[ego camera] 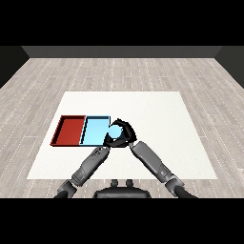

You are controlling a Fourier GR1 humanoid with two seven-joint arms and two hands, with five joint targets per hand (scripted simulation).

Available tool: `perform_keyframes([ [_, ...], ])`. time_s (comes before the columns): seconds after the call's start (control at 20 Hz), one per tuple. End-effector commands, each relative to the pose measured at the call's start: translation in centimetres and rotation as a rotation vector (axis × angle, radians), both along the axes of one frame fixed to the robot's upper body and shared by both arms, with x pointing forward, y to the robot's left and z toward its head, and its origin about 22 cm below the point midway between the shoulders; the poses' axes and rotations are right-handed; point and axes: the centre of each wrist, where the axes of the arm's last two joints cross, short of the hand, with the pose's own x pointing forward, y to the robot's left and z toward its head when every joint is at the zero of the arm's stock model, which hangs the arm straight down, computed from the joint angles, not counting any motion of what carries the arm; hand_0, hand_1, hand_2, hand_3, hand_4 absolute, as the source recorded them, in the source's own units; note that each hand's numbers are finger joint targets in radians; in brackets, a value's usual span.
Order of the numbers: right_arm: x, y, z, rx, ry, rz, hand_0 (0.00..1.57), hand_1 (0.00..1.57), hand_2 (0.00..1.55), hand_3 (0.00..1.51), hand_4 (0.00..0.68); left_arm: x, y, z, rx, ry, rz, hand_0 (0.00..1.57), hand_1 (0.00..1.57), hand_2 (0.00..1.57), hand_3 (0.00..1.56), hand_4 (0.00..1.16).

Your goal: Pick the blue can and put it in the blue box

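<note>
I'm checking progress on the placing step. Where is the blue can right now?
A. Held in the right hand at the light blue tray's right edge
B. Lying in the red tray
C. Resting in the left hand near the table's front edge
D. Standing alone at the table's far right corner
A: the right hand curls round the blue can at the right edge of the light blue tray.

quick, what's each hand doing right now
Right hand: curled round the blue can, at the right edge of the blue tray.
Left hand: cannot be told, it sits low beside the can.
</note>
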Motion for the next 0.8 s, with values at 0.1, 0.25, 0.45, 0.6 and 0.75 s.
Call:
perform_keyframes([
  [0.1,-0.7,1.3,1.2,0.007,-0.001,0.035,1.47,1.47,1.47,1.40,0.596,1.0,-1.6,0.9,0.104,-0.066,0.024,0.32,0.32,0.52,0.17,0.00],
  [0.25,0.1,0.9,-0.1,-0.010,-0.026,0.044,1.45,1.45,1.46,1.40,0.599,0.6,-0.4,-0.3,0.311,-0.098,0.020,0.21,0.21,0.30,0.00,0.30],
  [0.45,-0.9,2.1,0.5,0.017,-0.007,0.063,1.45,1.45,1.45,1.40,0.598,-0.6,-1.6,0.1,0.030,-0.050,0.124,0.45,0.45,0.65,0.35,0.72],
  [0.6,-1.2,2.6,0.1,0.018,0.006,0.052,1.44,1.44,1.45,1.39,0.604,-0.5,-1.8,0.2,0.029,-0.061,0.108,0.95,0.95,0.97,0.85,0.69],
  [0.75,-0.6,3.2,0.8,0.008,0.020,0.062,1.44,1.44,1.45,1.39,0.600,0.3,-0.8,1.2,0.011,-0.042,0.115,0.73,0.73,0.82,0.64,0.67],
])
